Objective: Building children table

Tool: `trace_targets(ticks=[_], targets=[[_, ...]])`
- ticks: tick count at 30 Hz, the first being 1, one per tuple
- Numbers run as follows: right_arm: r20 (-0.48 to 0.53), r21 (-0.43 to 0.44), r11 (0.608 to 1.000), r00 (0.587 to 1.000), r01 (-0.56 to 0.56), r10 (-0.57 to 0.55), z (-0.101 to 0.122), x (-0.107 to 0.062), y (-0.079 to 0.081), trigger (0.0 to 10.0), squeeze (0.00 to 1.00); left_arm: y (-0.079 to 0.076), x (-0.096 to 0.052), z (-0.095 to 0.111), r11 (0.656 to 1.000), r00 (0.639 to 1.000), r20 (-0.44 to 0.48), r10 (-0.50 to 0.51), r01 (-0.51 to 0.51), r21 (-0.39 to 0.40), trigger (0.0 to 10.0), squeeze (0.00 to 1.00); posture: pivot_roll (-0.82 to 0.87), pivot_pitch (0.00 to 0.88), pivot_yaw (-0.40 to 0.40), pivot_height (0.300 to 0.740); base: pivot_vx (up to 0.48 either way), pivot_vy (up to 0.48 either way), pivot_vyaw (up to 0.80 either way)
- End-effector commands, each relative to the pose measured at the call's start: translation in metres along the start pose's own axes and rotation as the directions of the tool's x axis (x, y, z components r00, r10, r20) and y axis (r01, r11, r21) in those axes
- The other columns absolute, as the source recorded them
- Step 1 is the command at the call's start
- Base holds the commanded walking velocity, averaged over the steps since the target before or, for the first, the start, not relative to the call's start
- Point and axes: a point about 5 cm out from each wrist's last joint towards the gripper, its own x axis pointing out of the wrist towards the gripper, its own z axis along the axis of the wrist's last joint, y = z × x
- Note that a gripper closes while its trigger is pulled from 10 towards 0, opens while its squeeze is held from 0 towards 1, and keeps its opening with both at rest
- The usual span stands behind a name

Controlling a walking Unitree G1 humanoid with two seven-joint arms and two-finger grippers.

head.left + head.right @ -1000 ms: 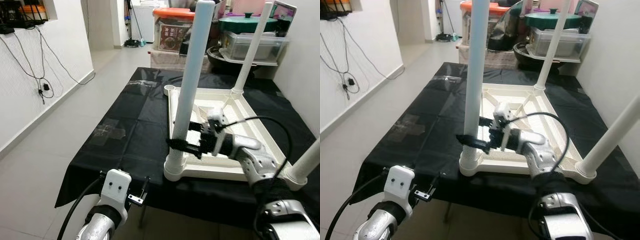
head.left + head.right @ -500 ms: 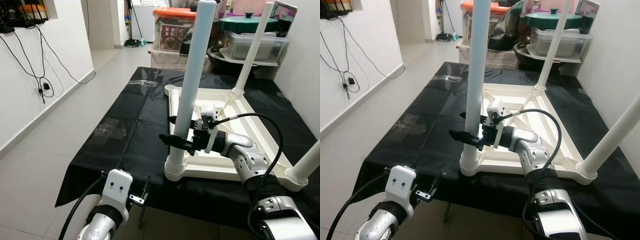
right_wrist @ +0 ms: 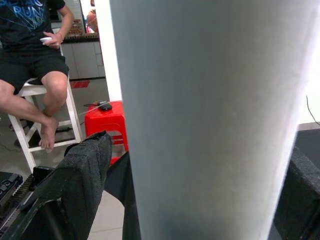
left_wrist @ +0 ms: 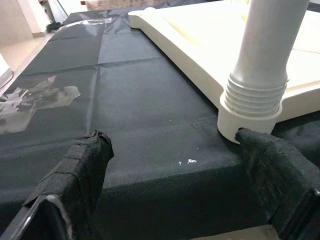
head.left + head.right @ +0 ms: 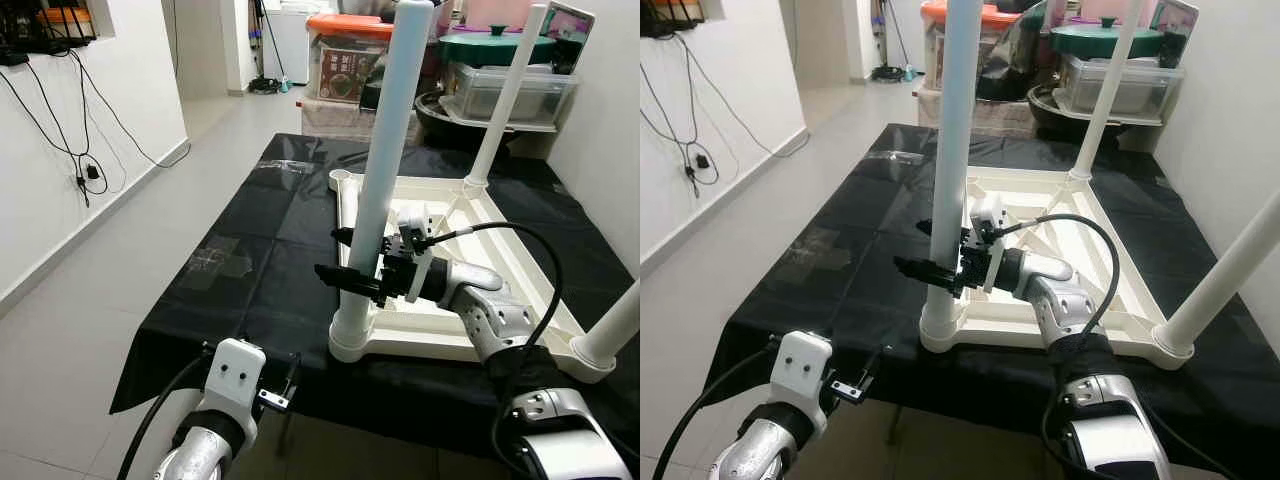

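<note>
The cream children's table top point(image 5: 500, 235) lies upside down on a black-covered table point(image 5: 260, 260). Three white legs stand upright in it: the near left leg point(image 5: 385, 170), the far right leg point(image 5: 505, 95) and the near right leg point(image 5: 615, 330). The far left socket point(image 5: 340, 178) holds no leg. My right gripper point(image 5: 328, 254) is open and straddles the near left leg low down, one black finger point(image 3: 75, 170) on each side. My left gripper point(image 4: 185, 165) hangs open and holds nothing, just above the table's near edge and in front of that leg's threaded base point(image 4: 255, 100).
Storage bins and a green-lidded pot point(image 5: 495, 45) are stacked behind the table. A white wall with hanging cables point(image 5: 80, 130) runs along the left, beside bare tiled floor. In the right wrist view a person point(image 3: 35, 55) sits on a white stool next to a red stool point(image 3: 105, 122).
My right gripper has slid a little up the near left leg and its fingers have reached further past it. The left arm has stayed put.
</note>
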Motion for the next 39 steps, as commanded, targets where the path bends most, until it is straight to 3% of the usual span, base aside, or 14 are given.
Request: trace_targets(ticks=[1,2,19,23,25,28,29,30,33,34,36,37,38,39], targets=[[0.01,-0.005,1.0,1.0,-0.007,0.007,0.001,0.004,0.0,3.0,0.0,-0.001,-0.001,-0.003,1.0,1.0,-0.012,-0.003,0.003,0.006,10.0,0.0,0.12,0.0,-0.074,0.74,0.0,0.0,0.0],[0.011,-0.004,1.0,1.0,-0.01,0.01,0.001,0.004,0.001,0.0,0.0,-0.001,-0.001,-0.003,1.0,1.0,-0.013,-0.003,0.003,0.007,10.0,0.0,0.12,0.0,-0.072,0.74,0.0,0.0,0.0],[-0.007,-0.002,1.0,1.0,-0.012,0.012,-0.012,0.005,0.01,0.0,0.0,0.003,0.001,-0.002,1.0,1.0,-0.009,0.014,-0.014,0.011,10.0,0.0,0.12,0.0,-0.075,0.74,0.0,0.0,0.0],[-0.032,-0.025,0.996,0.996,0.088,-0.088,-0.024,0.004,0.014,0.0,0.0,0.011,0.005,0.0,0.999,0.999,0.002,0.04,-0.04,0.018,10.0,0.0,0.12,0.0,-0.071,0.74,0.0,0.0,0.0],[-0.057,-0.04,0.975,0.974,0.217,-0.219,-0.031,0.003,0.01,0.0,0.0,0.015,0.008,0.002,0.998,0.999,0.012,0.052,-0.052,0.024,10.0,0.0,0.11,0.0,-0.068,0.74,0.0,0.0,0.0],[-0.068,-0.041,0.962,0.959,0.271,-0.274,-0.034,0.002,0.008,0.0,0.0,0.016,0.009,0.003,0.998,0.998,0.014,0.054,-0.054,0.026,10.0,0.0,0.11,0.0,-0.065,0.74,0.0,0.0,0.0],[-0.082,-0.048,0.906,0.902,0.421,-0.423,-0.041,-0.002,-0.001,0.0,0.0,0.018,0.012,0.004,0.998,0.998,0.021,0.059,-0.059,0.029,10.0,0.0,0.1,0.0,-0.059,0.74,0.0,0.0,0.0],[-0.082,-0.048,0.906,0.902,0.421,-0.423,-0.041,-0.002,-0.001,0.0,0.0,0.018,0.012,0.004,0.998,0.998,0.021,0.059,-0.059,0.029,10.0,0.0,0.1,0.0,-0.059,0.74,0.0,0.0,0.0],[-0.096,-0.045,0.812,0.807,0.582,-0.583,-0.048,-0.008,-0.01,0.0,0.0,0.017,0.016,0.005,0.998,0.998,0.031,0.056,-0.057,0.03,10.0,0.0,0.1,0.0,-0.059,0.74,0.0,0.0,0.0],[-0.096,-0.045,0.812,0.807,0.582,-0.583,-0.048,-0.008,-0.01,0.0,0.0,0.017,0.016,0.005,0.998,0.998,0.031,0.056,-0.057,0.03,10.0,0.0,0.1,0.0,-0.059,0.74,0.0,0.0,0.0],[-0.091,-0.045,0.704,0.699,0.709,-0.71,-0.051,-0.013,-0.016,0.0,0.0,0.015,0.018,0.006,0.998,0.998,0.038,0.048,-0.049,0.03,10.0,0.0,0.1,0.0,-0.059,0.74,0.0,0.0,0.0],[-0.091,-0.045,0.704,0.699,0.709,-0.71,-0.051,-0.013,-0.016,0.0,0.0,0.015,0.018,0.006,0.998,0.998,0.038,0.048,-0.049,0.03,10.0,0.0,0.1,0.0,-0.059,0.74,0.0,0.0,0.0],[-0.09,-0.042,0.61,0.605,0.791,-0.791,-0.052,-0.018,-0.019,0.0,0.0,0.014,0.02,0.007,0.999,0.998,0.041,0.043,-0.044,0.03,10.0,0.0,0.1,0.0,-0.06,0.74,0.0,0.0,0.0],[-0.091,-0.04,0.543,0.538,0.839,-0.838,-0.054,-0.021,-0.02,0.0,0.0,0.013,0.02,0.007,0.999,0.998,0.042,0.04,-0.041,0.03,10.0,0.0,0.1,0.0,-0.06,0.74,0.0,0.0,0.0]])
